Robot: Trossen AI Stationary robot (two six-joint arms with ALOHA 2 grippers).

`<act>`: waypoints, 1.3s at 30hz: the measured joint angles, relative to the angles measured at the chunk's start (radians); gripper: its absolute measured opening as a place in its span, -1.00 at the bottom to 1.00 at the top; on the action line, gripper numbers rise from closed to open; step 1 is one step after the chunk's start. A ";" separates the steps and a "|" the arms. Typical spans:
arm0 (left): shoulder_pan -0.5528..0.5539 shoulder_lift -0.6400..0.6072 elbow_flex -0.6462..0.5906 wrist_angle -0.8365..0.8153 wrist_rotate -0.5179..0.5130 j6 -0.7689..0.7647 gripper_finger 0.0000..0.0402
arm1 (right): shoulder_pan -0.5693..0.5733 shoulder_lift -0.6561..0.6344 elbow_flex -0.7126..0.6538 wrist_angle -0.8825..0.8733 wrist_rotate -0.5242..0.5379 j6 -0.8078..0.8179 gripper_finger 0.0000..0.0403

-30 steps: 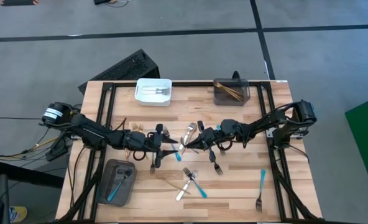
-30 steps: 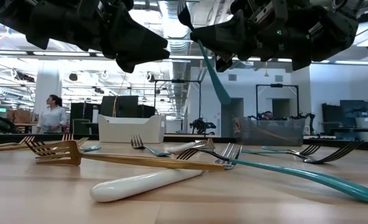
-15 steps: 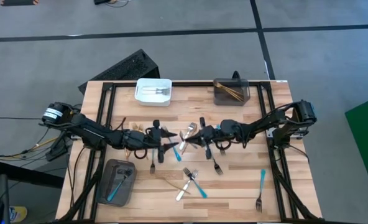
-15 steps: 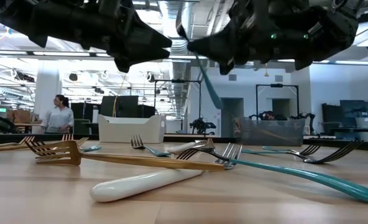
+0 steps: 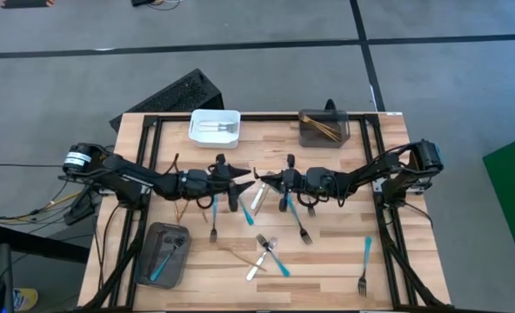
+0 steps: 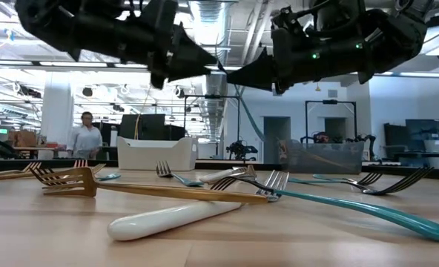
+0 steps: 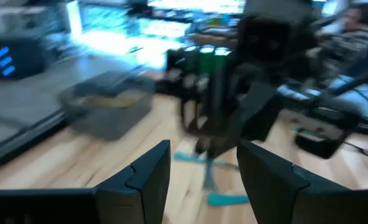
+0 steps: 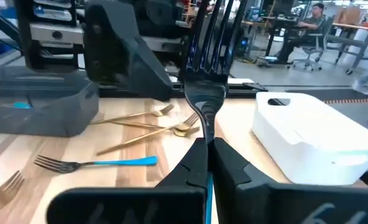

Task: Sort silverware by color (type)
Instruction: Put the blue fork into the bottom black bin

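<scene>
Between your two arms, above the middle of the counter [image 5: 327, 252], your right claw [image 5: 269, 180] is clamped on a blue-handled fork [image 8: 204, 93], tines pointing up and handle hanging down. It carries the fork clear of the wood, so nothing below gets dragged along. Facing it, your left claw [image 5: 240, 183] stands partly open and empty, its tips just short of the fork; that reads to me as a handover being set up, since the grey bin [image 5: 163, 252] holding blue pieces sits on the left arm's side. Farther out, the white bin [image 5: 215, 128] holds silver pieces and the clear bin [image 5: 324, 129] gold ones. Loose forks [image 5: 277, 252], some blue, some gold, lie unsorted on the near half.
</scene>
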 joint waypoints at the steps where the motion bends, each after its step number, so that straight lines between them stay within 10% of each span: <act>1: 0.007 0.000 0.008 0.004 0.037 0.024 -0.15 | 0.000 0.000 0.000 -0.003 -0.001 -0.002 -0.91; 16: 0.091 0.000 0.058 -0.064 0.145 -0.037 -0.16 | 0.004 0.000 0.000 0.005 0.000 -0.019 -0.91; 28: 0.099 0.000 0.058 -0.068 0.208 -0.018 -0.54 | 0.011 0.000 0.000 0.011 -0.001 -0.015 -0.89; 39: 0.100 -0.085 0.058 -0.247 0.197 -0.038 -0.54 | 0.012 0.000 0.000 0.017 -0.006 0.033 -0.58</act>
